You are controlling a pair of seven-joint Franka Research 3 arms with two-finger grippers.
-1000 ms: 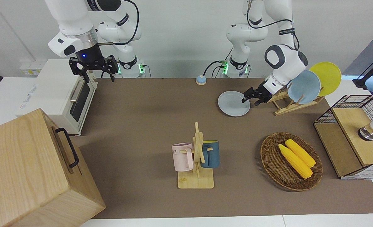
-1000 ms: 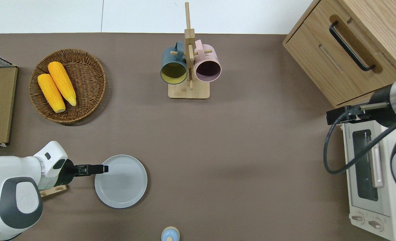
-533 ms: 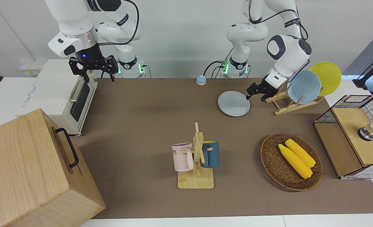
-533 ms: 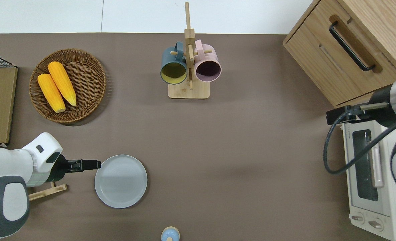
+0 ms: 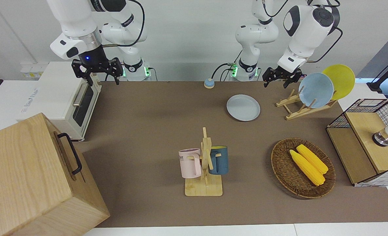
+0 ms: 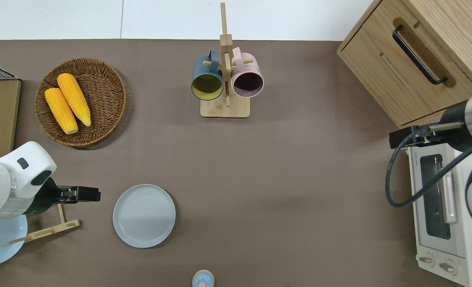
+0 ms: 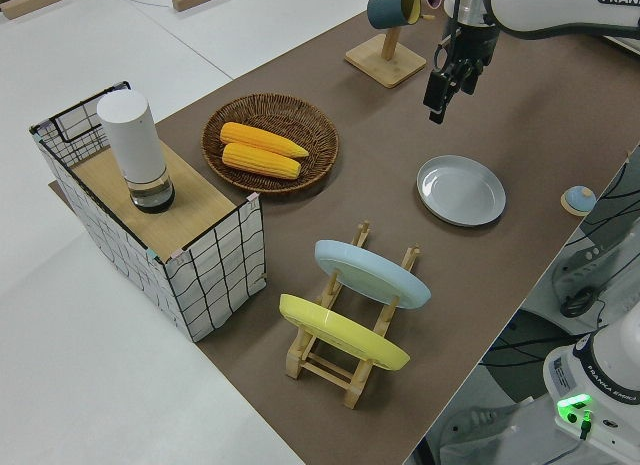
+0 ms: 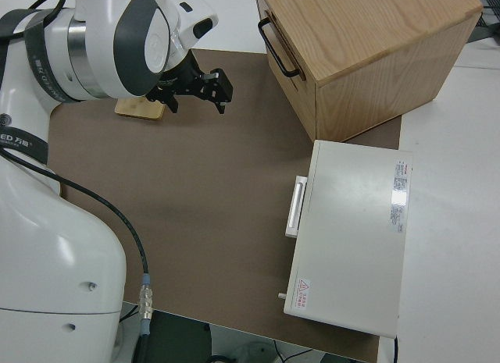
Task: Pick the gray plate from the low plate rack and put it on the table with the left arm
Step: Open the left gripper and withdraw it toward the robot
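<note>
Rising clear of the gray plate (image 5: 243, 107), the left gripper (image 5: 278, 78) is pulling back and up, its fingers apart and holding nothing. That plate is lying flat on the table (image 5: 154, 131), near the edge closest to the robots, beside the low plate rack (image 5: 300, 106); placement looks finished. The right arm is sitting parked.

Robot lab staged as kitchen: two white arms (image 5: 307, 29) bolted at brown-matted table (image 5: 148, 131), bare white walls, toaster oven (image 5: 62, 98), mug stand (image 5: 204, 170), plate rack (image 5: 295, 106)
</note>
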